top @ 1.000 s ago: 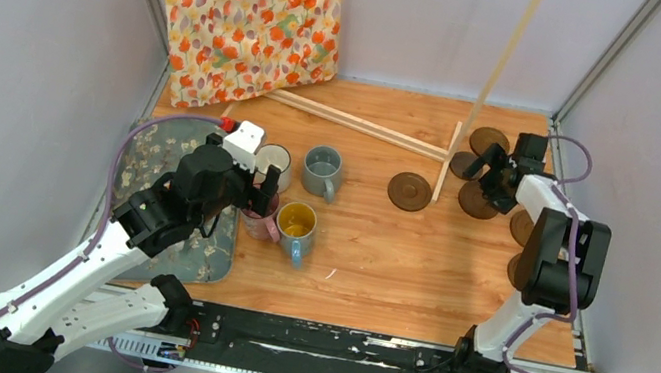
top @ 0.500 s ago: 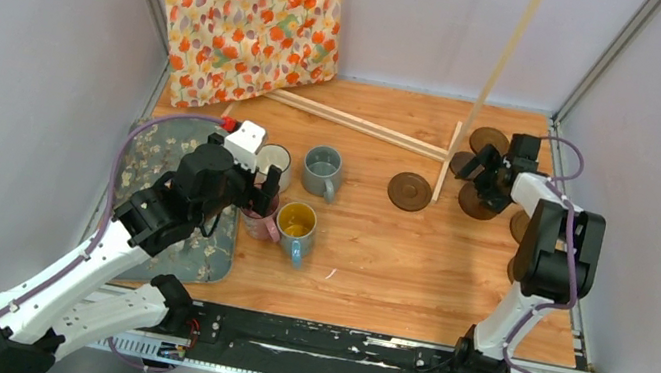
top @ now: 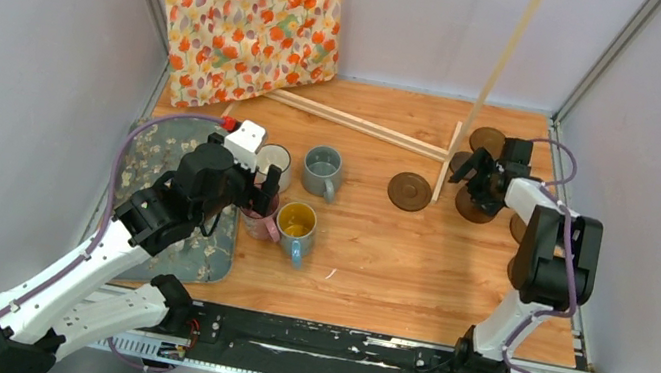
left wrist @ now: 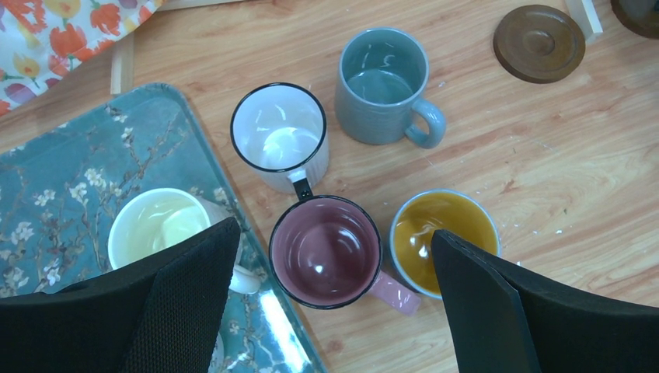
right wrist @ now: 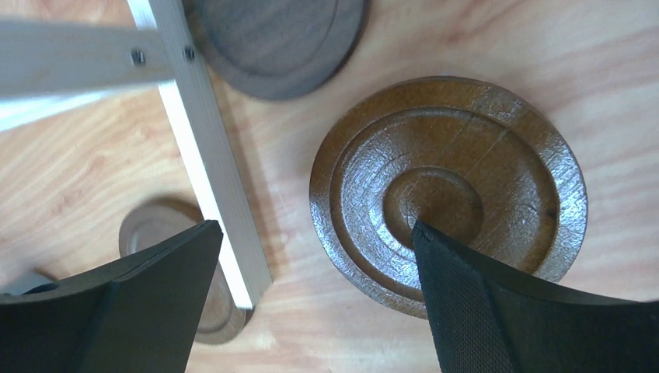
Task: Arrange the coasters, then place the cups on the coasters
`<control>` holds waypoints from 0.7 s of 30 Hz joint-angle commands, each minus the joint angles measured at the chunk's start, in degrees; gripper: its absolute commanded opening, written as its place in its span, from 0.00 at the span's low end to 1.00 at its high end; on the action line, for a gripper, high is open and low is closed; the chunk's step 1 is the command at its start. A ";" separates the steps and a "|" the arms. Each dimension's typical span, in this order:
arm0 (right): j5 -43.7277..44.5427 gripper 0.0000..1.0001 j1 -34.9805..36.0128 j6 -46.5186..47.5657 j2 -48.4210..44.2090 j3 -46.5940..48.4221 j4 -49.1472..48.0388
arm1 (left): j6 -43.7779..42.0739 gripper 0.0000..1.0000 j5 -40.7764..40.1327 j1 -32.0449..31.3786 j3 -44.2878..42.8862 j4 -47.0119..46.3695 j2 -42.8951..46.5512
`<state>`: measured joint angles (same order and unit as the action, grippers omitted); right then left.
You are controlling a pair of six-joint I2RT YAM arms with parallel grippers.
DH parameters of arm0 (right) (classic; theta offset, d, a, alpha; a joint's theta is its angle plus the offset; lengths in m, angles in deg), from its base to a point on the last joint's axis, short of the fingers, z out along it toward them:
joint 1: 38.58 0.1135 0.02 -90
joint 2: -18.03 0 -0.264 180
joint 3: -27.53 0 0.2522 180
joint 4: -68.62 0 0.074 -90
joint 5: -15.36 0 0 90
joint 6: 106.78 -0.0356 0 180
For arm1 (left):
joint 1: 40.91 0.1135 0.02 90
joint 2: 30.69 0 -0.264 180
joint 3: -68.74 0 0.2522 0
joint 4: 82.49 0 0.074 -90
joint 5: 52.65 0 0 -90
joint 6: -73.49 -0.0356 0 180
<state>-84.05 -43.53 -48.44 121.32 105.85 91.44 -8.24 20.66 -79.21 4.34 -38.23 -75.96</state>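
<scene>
My left gripper (top: 264,194) (left wrist: 336,233) hangs open above the pink cup (left wrist: 326,252), not touching it. Around that cup stand the blue cup with yellow inside (left wrist: 443,237), the white dark-rimmed cup (left wrist: 278,128), the grey-blue cup (left wrist: 385,78) and a cream cup (left wrist: 159,229) on the tray. My right gripper (top: 476,177) (right wrist: 317,233) is open and low over a ringed brown coaster (right wrist: 448,190), one finger above its centre. More coasters lie nearby (top: 410,191) (top: 489,140) (right wrist: 276,43), and one coaster (right wrist: 167,256) is partly behind a wooden stick.
A wooden stick frame (top: 357,122) (right wrist: 206,155) lies between the coasters by my right gripper. A teal floral tray (top: 148,161) sits at the left. A flowered fabric bag (top: 253,21) hangs near the back wall. Walls close in on both sides.
My right gripper has shifted left towards the wooden stick, over the coasters. The left arm and the cups have not moved.
</scene>
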 commanded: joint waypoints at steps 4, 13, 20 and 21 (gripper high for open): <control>0.89 0.98 4.18 -0.87 -6.42 -12.08 6.15 | -0.58 1.00 0.78 0.60 0.67 -0.59 0.10; 2.53 0.97 10.11 -2.50 -19.15 -23.26 7.25 | -0.46 1.00 0.95 0.60 0.62 -0.52 0.07; 5.57 0.97 22.96 -7.27 -25.72 -27.94 8.23 | -0.45 1.00 0.87 0.60 0.55 -0.43 -0.22; 6.08 0.97 25.21 -8.02 -25.77 -27.80 8.19 | -0.45 1.00 0.87 0.60 0.54 -0.44 -0.24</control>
<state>-80.01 -25.98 -52.04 96.05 80.27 94.10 -8.22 20.90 -79.21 4.34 -38.23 -75.96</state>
